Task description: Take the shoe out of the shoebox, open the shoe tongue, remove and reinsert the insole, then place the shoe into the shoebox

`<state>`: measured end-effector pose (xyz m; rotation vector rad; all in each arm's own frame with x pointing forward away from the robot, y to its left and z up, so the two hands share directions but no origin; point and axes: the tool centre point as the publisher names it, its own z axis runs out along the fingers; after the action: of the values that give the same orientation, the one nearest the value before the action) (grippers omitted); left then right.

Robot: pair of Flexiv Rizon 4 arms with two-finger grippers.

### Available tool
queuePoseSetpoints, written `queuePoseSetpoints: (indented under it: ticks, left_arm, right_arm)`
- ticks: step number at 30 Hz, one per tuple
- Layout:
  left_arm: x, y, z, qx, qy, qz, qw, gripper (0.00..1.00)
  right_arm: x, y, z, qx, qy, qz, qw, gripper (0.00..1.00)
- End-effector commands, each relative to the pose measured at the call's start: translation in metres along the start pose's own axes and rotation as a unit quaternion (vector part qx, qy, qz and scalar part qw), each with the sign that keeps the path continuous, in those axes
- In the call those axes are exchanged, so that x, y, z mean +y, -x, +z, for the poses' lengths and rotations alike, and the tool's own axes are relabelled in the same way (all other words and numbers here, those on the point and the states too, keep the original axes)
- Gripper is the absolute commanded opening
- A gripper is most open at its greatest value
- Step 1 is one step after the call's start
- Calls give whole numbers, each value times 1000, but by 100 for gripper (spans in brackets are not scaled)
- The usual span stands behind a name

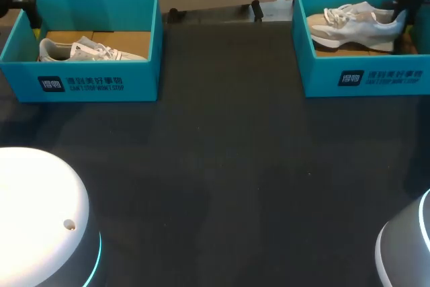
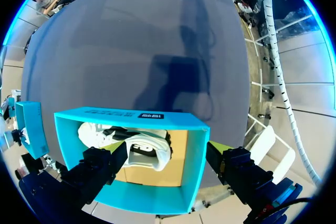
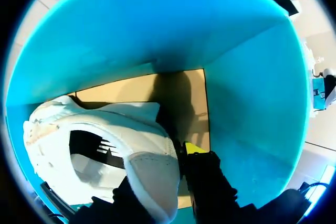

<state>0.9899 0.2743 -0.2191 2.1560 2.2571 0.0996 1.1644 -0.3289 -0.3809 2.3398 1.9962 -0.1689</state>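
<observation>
**Heel pinched, lift-out not yet begun**

Pinches the heel of the shoe [image 3: 131, 124] with the right gripper [image 3: 160, 174], one finger inside the collar and one outside, a yellow tip against the back; probably a hold chosen to leave tongue and insole reachable once out. Finds the shoe inside the right shoebox [image 1: 376, 78], heel toward the arm, toe toward the opposite wall; cannot tell whether the sole touches the cardboard floor; judged as the very first step. Hangs the left gripper [image 2: 165, 153] above the left shoebox [image 2: 131, 115], fingers spread wide, touching nothing of the second shoe [image 2: 149, 148] lying within; likely held ready to help with the tongue. Calls next for a straight upward pull, to clear the walls.
</observation>
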Motion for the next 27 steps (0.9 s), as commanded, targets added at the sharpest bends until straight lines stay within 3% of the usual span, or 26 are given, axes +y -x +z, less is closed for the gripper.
queuePoseSetpoints:
  ticks: [1, 12, 20, 27]
  left_arm:
    - [-2, 0, 0, 1, 2, 0, 1000, 100]
    - [-2, 0, 0, 1, 2, 0, 1000, 100]
    - [-2, 0, 0, 1, 2, 0, 1000, 100]
    - [-2, 0, 0, 1, 2, 0, 1000, 100]
  right_arm:
    - [4, 7, -22, 0, -55, 7, 998, 0]
    - [-7, 22, -95, -10, -21, 22, 999, 0]
    - [-33, 12, -148, -27, 6, 2, 1000, 0]
    - [-53, 22, -184, -32, 29, 11, 999, 0]
